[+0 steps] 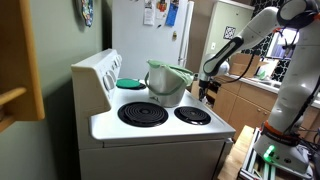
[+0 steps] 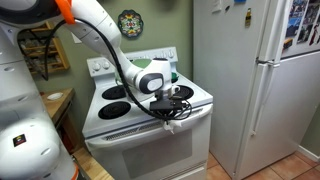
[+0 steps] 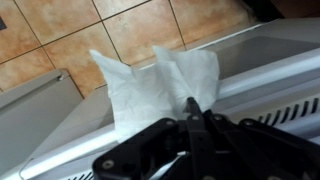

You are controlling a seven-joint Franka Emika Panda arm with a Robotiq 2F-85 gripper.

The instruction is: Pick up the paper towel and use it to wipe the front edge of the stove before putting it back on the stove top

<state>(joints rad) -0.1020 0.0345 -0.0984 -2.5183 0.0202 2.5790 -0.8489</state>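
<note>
Stove [image 2: 150,140]: white range, coil burners, bucket between the burners. Arm reaches over the near right corner. Paper towel [image 3: 150,85] draped over the stove's front edge, floor tiles beyond it. Gripper [image 3: 195,112] fingers pressed together, pinching the towel's near edge. Pickup looks done and wiping appears underway; returning the towel to the stove top is not yet done.

One stove [image 1: 150,152], one paper towel [image 3: 150,88], maybe one bucket [image 1: 167,84].
</note>
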